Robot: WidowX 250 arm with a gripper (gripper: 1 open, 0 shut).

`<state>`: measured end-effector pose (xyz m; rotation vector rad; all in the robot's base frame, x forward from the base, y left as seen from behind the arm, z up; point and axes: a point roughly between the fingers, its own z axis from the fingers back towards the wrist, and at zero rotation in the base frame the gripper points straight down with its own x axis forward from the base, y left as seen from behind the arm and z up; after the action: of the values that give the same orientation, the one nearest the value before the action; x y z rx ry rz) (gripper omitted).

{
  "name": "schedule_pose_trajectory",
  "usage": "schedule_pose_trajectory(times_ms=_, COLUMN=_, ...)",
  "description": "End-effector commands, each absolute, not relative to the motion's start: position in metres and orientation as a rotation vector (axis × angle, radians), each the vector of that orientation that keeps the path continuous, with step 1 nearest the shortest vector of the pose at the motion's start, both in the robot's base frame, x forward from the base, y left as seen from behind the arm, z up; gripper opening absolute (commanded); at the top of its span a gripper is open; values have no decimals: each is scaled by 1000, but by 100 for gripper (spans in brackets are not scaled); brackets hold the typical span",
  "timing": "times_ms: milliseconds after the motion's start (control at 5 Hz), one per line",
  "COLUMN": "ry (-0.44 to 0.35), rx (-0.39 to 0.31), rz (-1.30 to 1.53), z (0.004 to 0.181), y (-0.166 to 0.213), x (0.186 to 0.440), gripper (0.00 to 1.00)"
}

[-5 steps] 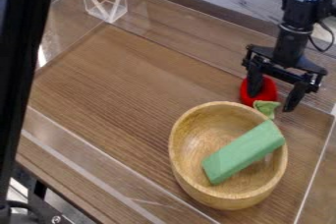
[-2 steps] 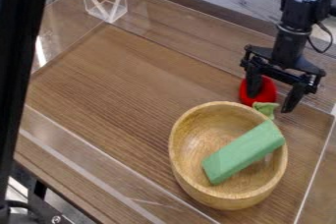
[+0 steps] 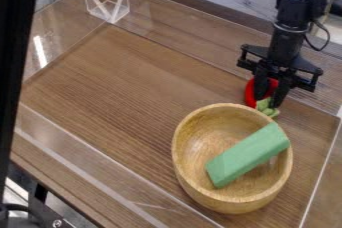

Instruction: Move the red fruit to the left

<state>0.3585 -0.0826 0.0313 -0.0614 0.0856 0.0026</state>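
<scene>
We see the gripper (image 3: 273, 89) pointing straight down with its jaws drawn in narrow around the red fruit (image 3: 259, 94), which sits on the wooden table (image 3: 120, 82) just beyond the wooden bowl (image 3: 201, 137) that holds the green block (image 3: 249, 155). We judge the grasp made, while the carry leftward and the release are not yet done.

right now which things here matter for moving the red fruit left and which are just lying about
Part of the job:
- red fruit, by the table's right edge
- gripper, pointing down, fingers closed in around the fruit

Just lying about:
- wooden bowl
- green block, inside the bowl
- clear stand, at the far left
</scene>
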Motion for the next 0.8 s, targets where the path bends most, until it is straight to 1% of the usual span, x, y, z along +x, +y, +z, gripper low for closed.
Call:
schedule_pose_trajectory(times_ms=0, ry=-8, rx=-87, rz=5, z=66, y=-84, x=360, gripper=0)
schedule_pose_trajectory(times_ms=200, ry=-55, rx=-102, rz=15, z=88, y=-84, x=355, gripper=0)
schedule_pose_trajectory(times_ms=400, ry=-114, rx=-115, rz=44, z=122, y=-81, x=357, gripper=0)
schedule_pose_trajectory(times_ms=600, ry=-154, rx=-117, rz=87, z=149, y=-72, x=358, gripper=0)
